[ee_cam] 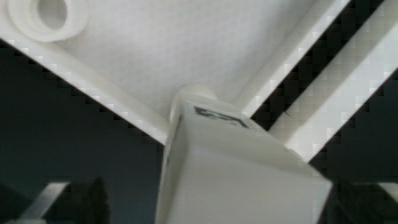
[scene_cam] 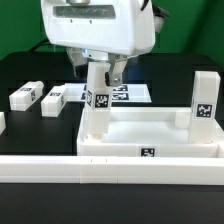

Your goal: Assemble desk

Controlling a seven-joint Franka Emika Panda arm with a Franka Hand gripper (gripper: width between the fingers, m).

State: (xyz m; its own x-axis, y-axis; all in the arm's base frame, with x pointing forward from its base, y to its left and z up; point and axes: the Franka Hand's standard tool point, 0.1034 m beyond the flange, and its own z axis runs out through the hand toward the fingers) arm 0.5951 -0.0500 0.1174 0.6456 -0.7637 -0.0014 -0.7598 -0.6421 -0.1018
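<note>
A white desk top (scene_cam: 150, 133), a shallow tray with a raised rim, lies on a black table (scene_cam: 30, 70) behind a long low rail (scene_cam: 110, 168). One leg (scene_cam: 98, 112) stands upright at the top's left end in the exterior view. Its foot blends white on white into the rim, so it is unclear whether it is seated. The gripper (scene_cam: 100, 78) hangs over this leg with its jaws apart, one on each side of the leg's upper end. The leg partly hides the left jaw. From the wrist the leg (ee_cam: 240, 170) fills the middle, blurred, and a dim finger (ee_cam: 86, 202) stands clear of it across a dark gap. One round socket (ee_cam: 48, 18) is cut off by the frame. A second leg (scene_cam: 203, 98) stands at the right end. Two legs (scene_cam: 25, 96) lie loose on the left. The marker board (scene_cam: 128, 94) is partly hidden behind the left standing leg.
</note>
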